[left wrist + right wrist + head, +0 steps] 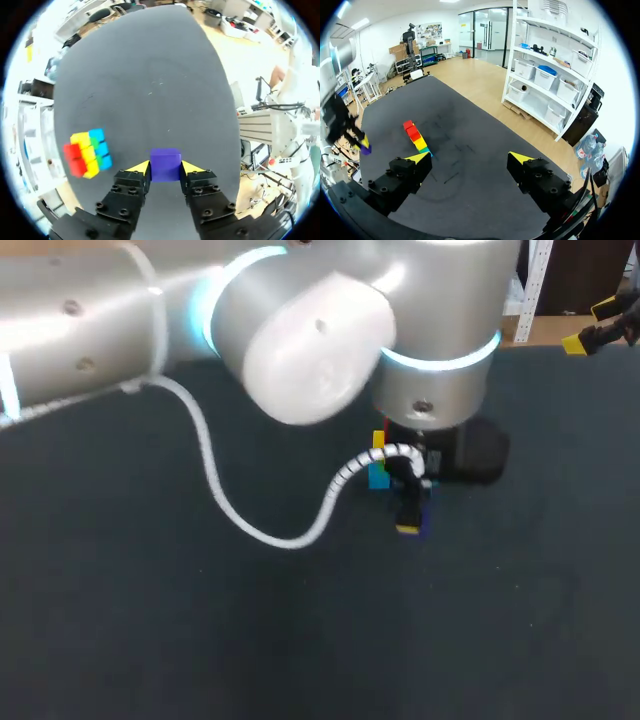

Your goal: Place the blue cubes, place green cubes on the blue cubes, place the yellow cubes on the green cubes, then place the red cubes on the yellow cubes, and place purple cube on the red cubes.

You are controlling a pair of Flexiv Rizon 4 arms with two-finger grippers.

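Note:
A purple cube (165,164) sits between the yellow tips of my left gripper (165,168), and both fingers press its sides. It is held up above the black table (150,75). Off to the side of that gripper stands the stack (88,152): blue cubes at the base, then green, yellow and red on top. In the head view the left arm hides most of the stack (378,468), with the left gripper (410,520) just in front of it. My right gripper (470,157) is open and empty, far from the stack (416,137), at the table's far right corner (590,325).
The left arm's white cable (250,525) loops over the table in the middle. The black table top (200,640) stretches bare toward the near side and the left.

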